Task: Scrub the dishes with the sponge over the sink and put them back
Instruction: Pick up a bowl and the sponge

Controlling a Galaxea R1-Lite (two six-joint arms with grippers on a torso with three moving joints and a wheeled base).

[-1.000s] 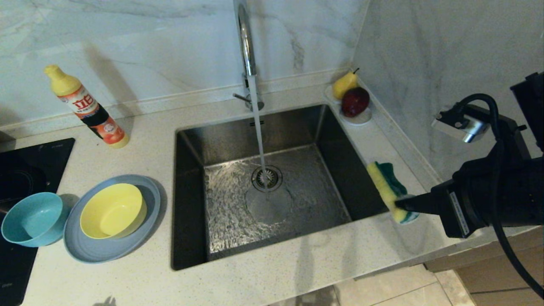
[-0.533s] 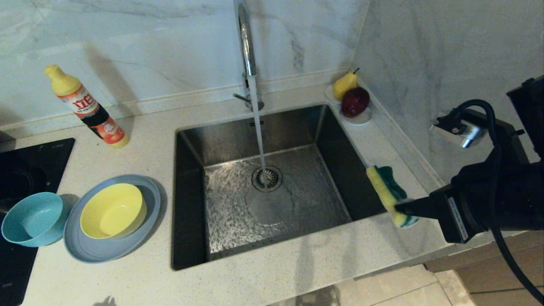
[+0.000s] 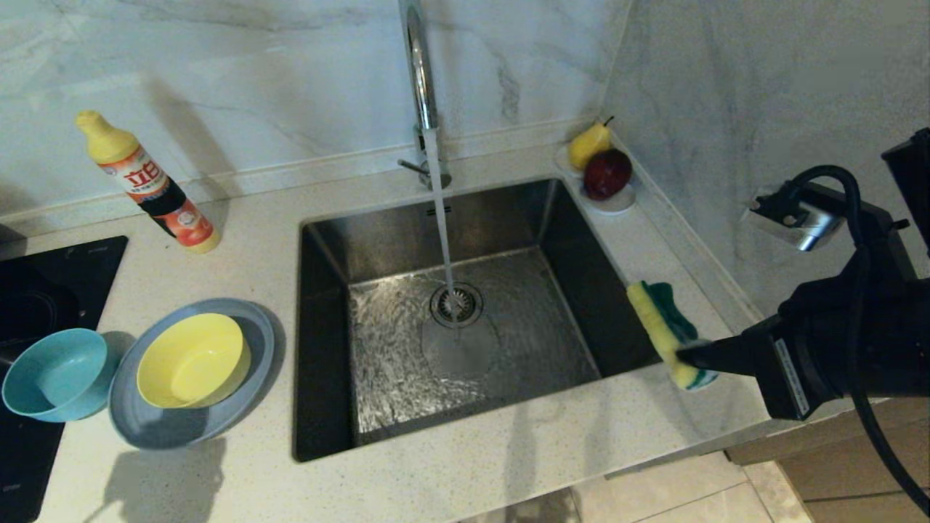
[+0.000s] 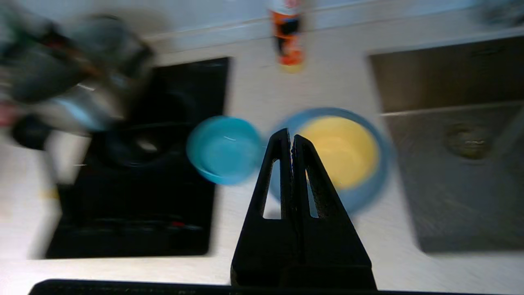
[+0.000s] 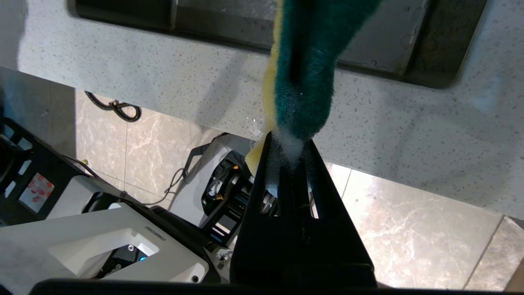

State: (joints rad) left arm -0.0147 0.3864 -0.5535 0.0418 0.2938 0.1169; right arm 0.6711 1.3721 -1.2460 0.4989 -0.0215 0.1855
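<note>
1. Since the earlier head-view frame, a new shadow has been cast on the counter (image 3: 465, 479) just below the grey-blue plate (image 3: 190, 428); the sponge (image 3: 665, 330) and the right gripper (image 3: 686, 354) have hardly been shifted.
2. The sponge is pinched by one end between the closed fingers of the right gripper, its free end standing beyond the fingertips at the right rim of the sink (image 3: 450, 319).
3. The left gripper (image 4: 291, 141) is seen with its jaws pressed together on nothing; past its fingertips lie the yellow bowl (image 4: 339, 149) and, to one side of them, the teal-blue bowl (image 4: 223, 149).
4. A slip is judged possible: the sponge is gripped only at its edge, so it could be twisted out once it is pressed against a dish.
5. A failed pickup is judged possible: the left jaws would have to be opened before a rim is reached, or the bowl would merely be pushed.
6. Splashing is judged likely if a dish is brought under the running water stream (image 3: 442, 232) at a steep tilt.
7. Counted: two bowls, one plate, one sponge, one faucet (image 3: 420, 73), one detergent bottle (image 3: 149, 181), one small fruit dish (image 3: 617, 202) with two fruits.
</note>
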